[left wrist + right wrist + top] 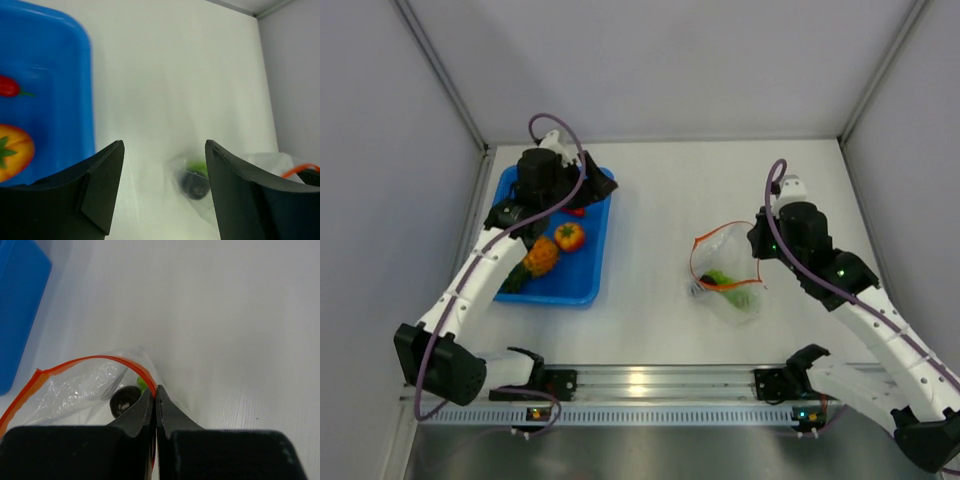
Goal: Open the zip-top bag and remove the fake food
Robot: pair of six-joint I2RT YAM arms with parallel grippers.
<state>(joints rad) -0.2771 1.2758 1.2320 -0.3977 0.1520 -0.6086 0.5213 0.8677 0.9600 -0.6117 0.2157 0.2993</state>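
- The left gripper (164, 144) hangs over the far right corner of the blue tray (588, 268), jaws wide apart, holding nothing.
- In the tray lie a red chili (7, 86), an orange tomato (569, 236) and a bumpy orange piece (541, 256), the last partly under the arm.
- The bag (722, 250) lies on the white table (660, 190), well right of the tray, its mouth gaping in an orange-edged loop.
- The right gripper (156, 388) is pinched tight on the bag's zip strip at the right side of the mouth.
- Inside the bag sit a green piece (725, 281) and a dark piece (123, 397), close together near the bottom.
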